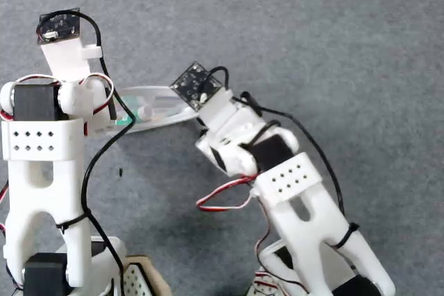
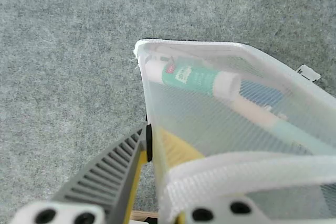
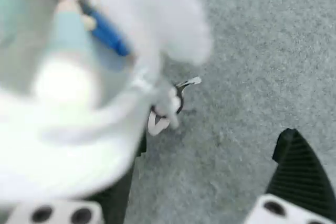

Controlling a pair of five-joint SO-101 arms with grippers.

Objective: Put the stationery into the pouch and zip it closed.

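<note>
One pouch (image 1: 156,105) is lying on the grey table (image 1: 333,46) btwn the left arm (image 1: 41,150) and the right arm (image 1: 291,181), approx. mid-left in the high view. The left gripper (image 2: 149,142) is pinching one end of it: its grey ribbed finger (image 2: 113,174) is pressing on the mesh wall from outside, w/ the other finger hidden behind the fabric, so the jaws are sitting closed down on the pouch. Through the mesh, a glue stick (image 2: 197,80) w/ a green label is lying inside, close to the pouch's corner. A blue pen (image 2: 260,94) is lying just beside it, and a flat yellow item (image 2: 176,150) is resting nearer the gripped end. White zip tape (image 2: 247,169) is running along the edge nearest the left wrist cam. The right gripper (image 3: 215,145) is standing wide apart at the pouch's other end, holding nothing: its black finger (image 3: 296,163) is hanging over bare table, well apart from the pouch, while the other finger is sitting partly under the pouch's rim. The zip pull (image 3: 167,109), a small metal ring w/ a tab, is sitting btwn the two fingers, just beside the covered one. The pouch is too blurred at this end to say whether the zip is open or closed.
</note>
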